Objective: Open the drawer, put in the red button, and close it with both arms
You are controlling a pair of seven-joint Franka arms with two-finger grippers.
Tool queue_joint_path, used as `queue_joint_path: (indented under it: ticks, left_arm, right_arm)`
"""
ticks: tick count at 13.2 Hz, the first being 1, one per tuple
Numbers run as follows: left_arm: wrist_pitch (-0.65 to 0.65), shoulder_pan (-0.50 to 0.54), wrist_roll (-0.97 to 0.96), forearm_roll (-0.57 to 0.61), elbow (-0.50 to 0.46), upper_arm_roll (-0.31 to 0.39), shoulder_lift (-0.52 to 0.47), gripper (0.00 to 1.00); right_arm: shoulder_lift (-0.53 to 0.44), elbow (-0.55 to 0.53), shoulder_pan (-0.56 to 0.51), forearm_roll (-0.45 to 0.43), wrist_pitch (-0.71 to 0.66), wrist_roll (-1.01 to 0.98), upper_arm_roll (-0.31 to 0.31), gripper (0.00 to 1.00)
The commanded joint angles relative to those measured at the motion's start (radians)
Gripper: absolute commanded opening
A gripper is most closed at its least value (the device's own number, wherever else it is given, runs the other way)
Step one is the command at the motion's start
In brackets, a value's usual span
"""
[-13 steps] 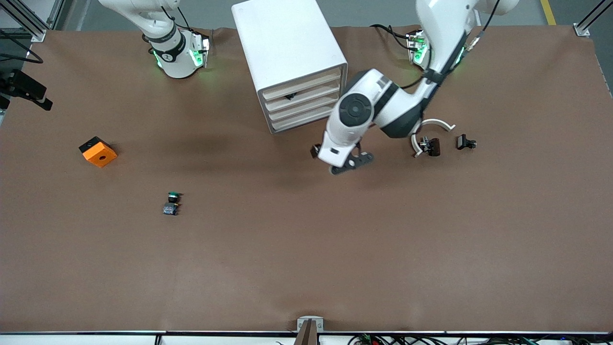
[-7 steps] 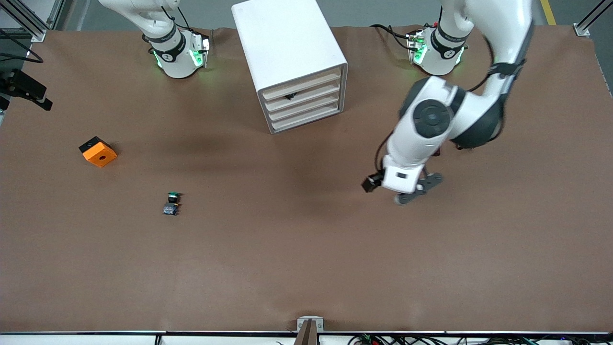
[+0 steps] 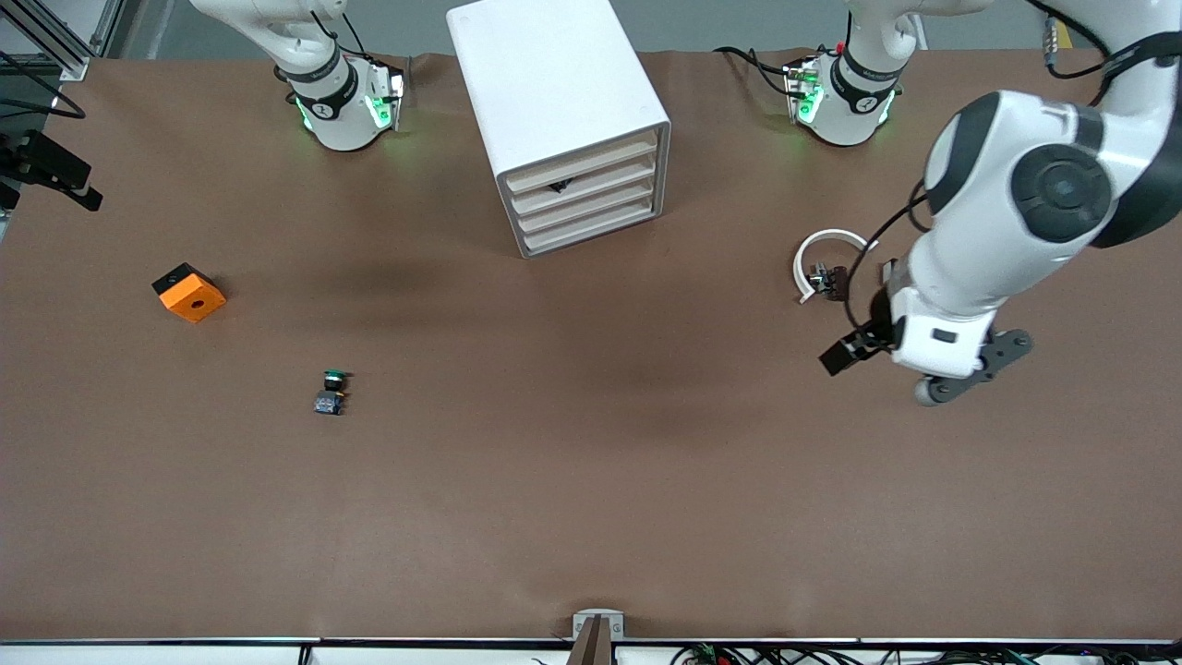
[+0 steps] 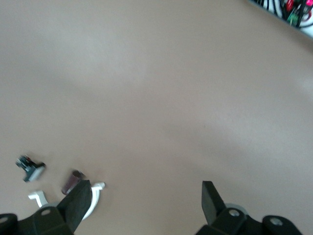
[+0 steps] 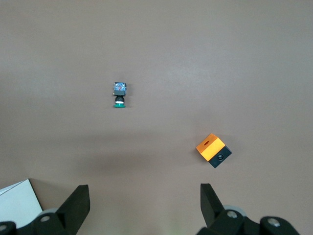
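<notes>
Front view, starting at the right arm's end: the right gripper [image 5: 144, 198] waits high over the table [image 5: 205, 58], fingers spread, and the drawer [image 3: 580, 191] sits closed. Red button [image 3: 828, 280] lies inside a white ring [image 3: 817, 240], just outside the left gripper's [image 3: 974, 368] wide-open fingers [image 4: 78, 200], not between them.

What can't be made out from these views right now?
- Drawer: the front hides its inside.
- Dark speck on that front: too small to identify in the front view.
- Small black part: blurred in the left wrist view, mostly covered by the left arm in the front view.
- Right hand: partly past the front view's left edge.
</notes>
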Motion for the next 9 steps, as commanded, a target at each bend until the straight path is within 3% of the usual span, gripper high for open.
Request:
queue_joint_path:
  ticks: [1,3,9]
  left_arm:
    - [-0.042,0.064,0.147,0.012,-0.002,-0.011,-0.077,1.00]
    - [-0.051,0.104,0.275,0.005,-0.024,-0.004,-0.143,1.00]
    - [-0.175,0.109,0.602,0.000,-0.117,0.108,-0.323,1.00]
  right_arm:
    - [-0.035,-0.034,0.004,-0.003,0.012,-0.011,-0.003,1.00]
    - [-0.035,-0.036,0.004,-0.002,0.014,-0.011,-0.004,1.00]
    - [-0.035,-0.036,0.006,0.000,0.009,-0.011,-0.006,1.00]
